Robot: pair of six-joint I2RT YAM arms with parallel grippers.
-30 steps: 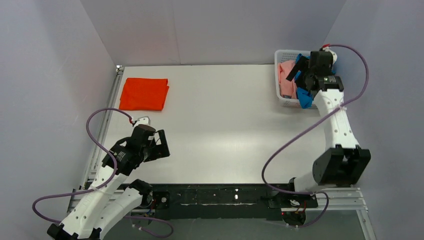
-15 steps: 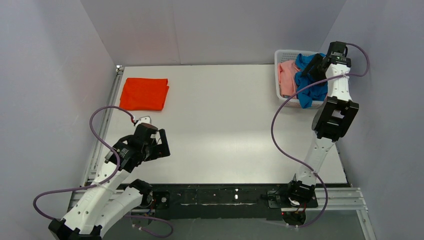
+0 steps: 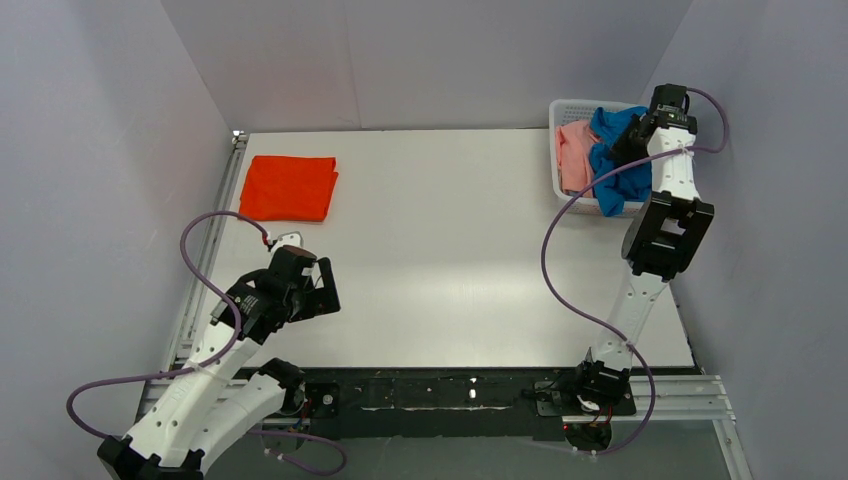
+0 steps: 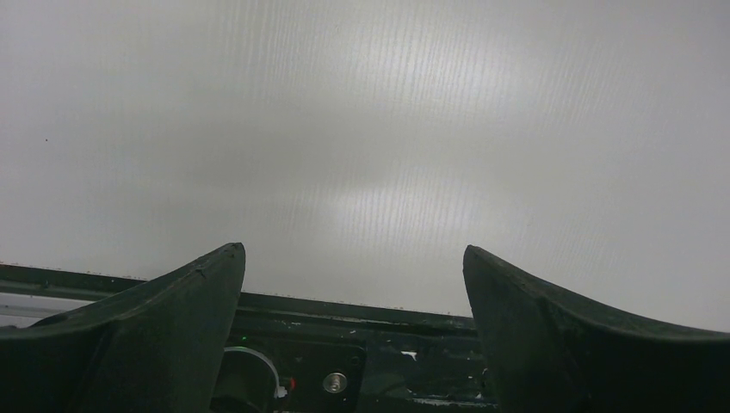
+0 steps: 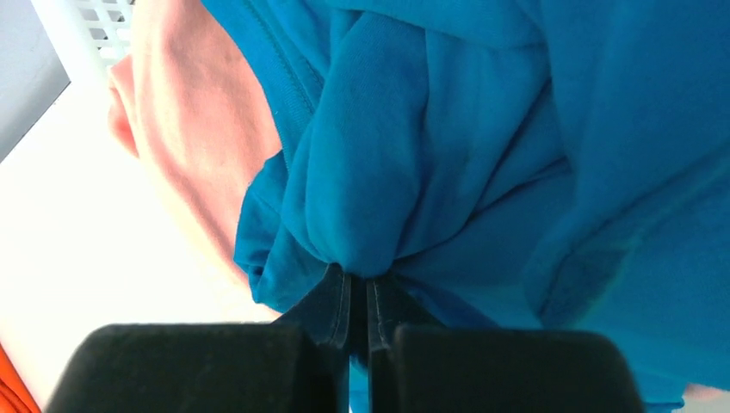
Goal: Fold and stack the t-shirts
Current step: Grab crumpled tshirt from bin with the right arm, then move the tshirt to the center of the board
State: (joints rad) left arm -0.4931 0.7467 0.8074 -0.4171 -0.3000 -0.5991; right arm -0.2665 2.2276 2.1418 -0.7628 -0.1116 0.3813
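Note:
A folded orange t-shirt (image 3: pixel 289 187) lies flat at the table's far left. A white basket (image 3: pixel 556 172) at the far right holds a pink t-shirt (image 3: pixel 573 150) and a blue t-shirt (image 3: pixel 614 165). My right gripper (image 3: pixel 632 140) is over the basket, shut on a bunch of the blue t-shirt (image 5: pixel 405 163); its jaws pinch the cloth (image 5: pixel 359 277). The pink t-shirt (image 5: pixel 207 146) lies beside it. My left gripper (image 3: pixel 322 290) is open and empty, low over bare table near the front left, and in its wrist view (image 4: pixel 355 258) bare table and the black front rail show between the jaws.
Grey walls enclose the table on three sides. The metal rail (image 3: pixel 470 390) with the arm bases runs along the near edge. The right arm (image 3: pixel 668 230) stands tall along the table's right edge.
My right arm has swung upright and reached over the basket's far side, closing on the blue t-shirt. The blue cloth lies in the basket much as before. The left arm barely moved.

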